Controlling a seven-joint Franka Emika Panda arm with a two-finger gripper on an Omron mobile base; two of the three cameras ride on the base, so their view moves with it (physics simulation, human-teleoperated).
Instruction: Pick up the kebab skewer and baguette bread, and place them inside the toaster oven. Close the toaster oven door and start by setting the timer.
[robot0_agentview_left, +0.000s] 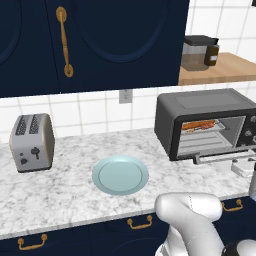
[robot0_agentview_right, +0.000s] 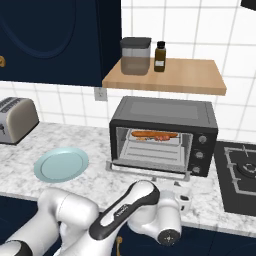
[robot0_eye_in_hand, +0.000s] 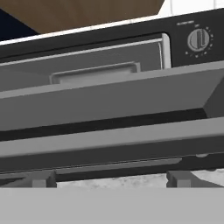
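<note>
Nearest to the camera, the gripper (robot0_agentview_right: 184, 196) sits low at the counter edge, just in front of the toaster oven door (robot0_agentview_right: 147, 170), which hangs open and lies flat. In the hand view the door's bar handle (robot0_eye_in_hand: 109, 142) crosses the picture very close, and both finger tips are visible there, wide apart, but I cannot tell if the gripper touches the handle; it seems to carry nothing. Behind the door, inside the toaster oven (robot0_agentview_right: 165, 134), the kebab skewer (robot0_agentview_right: 162, 137) and the baguette bread (robot0_agentview_right: 150, 133) lie on the upper rack, close together. The risk, I think, is at the door: if the fingers push under the handle off-centre, they can slip away and the door falls back open, or the boxy oven slides on the marble counter (robot0_agentview_left: 65, 190). Further left, the blue plate (robot0_agentview_left: 120, 175) and the silver toaster (robot0_agentview_left: 32, 142) stand well apart from this work.
</note>
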